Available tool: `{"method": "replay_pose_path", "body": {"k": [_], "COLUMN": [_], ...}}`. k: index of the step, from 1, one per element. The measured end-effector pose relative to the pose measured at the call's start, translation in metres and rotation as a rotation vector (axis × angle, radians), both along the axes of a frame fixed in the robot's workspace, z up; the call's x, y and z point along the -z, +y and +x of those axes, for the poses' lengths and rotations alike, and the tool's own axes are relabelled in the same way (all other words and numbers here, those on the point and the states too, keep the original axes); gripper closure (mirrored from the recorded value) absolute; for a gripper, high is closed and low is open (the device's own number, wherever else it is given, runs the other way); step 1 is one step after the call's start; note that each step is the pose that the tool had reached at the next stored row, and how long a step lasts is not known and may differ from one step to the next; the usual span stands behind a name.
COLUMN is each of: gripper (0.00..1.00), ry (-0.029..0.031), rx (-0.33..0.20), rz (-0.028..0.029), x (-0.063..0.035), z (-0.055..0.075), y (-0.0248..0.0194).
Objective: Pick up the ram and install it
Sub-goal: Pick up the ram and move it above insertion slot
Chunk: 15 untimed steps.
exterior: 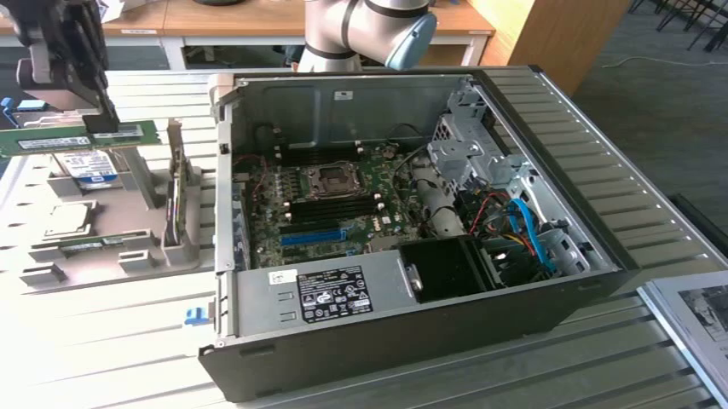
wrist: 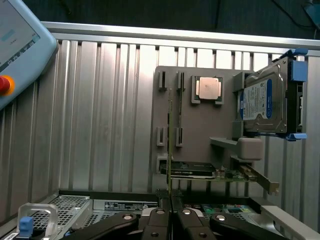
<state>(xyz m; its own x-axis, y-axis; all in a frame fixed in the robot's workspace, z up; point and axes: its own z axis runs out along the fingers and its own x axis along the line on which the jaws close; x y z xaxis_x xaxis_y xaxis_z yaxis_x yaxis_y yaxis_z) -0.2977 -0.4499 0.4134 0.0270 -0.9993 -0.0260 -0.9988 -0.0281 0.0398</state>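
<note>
— So, what is in the scene, biggest first?

— A slatted silver metal table (exterior: 102, 358) bears a black desktop computer case (exterior: 455, 341), which lies open with its side panel off. Behind the case rises the pale grey robot arm (exterior: 364, 30). On the floor of the case lies a green motherboard (exterior: 341, 200) with a bright blue slot strip (exterior: 312, 236). Beside the case, at the exterior view's left, stands a grey plastic parts holder (exterior: 40, 274). It carries a silver hard drive with a blue-white label (exterior: 97, 170).

— And the ram?

— The long, thin green ram stick (exterior: 80, 139) hangs level in the air above the holder, well apart from the case. It touches nothing but the black gripper (exterior: 101, 126). The jaws are pressed together on the stick, pinching its upper edge. In the wrist view the gripper (wrist: 170, 215) meets on the ram (wrist: 169, 145), seen edge-on as a thin line.

— What does this carry ask for?

— Likely a firm, even pinch, so the thin board neither slips nor twists. The stick should keep level, with its lower edge free of the holder's posts. It should travel slowly and ride high enough to clear the near wall of the case. A knock there could tilt it in the jaws.
</note>
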Motion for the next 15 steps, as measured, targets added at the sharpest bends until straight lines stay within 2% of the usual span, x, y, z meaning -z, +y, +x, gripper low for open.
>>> {"method": "replay_pose_path", "body": {"k": [15], "gripper": [0.88], "ry": [0.0000], "rx": [0.000], "rz": [0.0000], "x": [0.0000], "z": [0.028], "y": [0.0000]}}
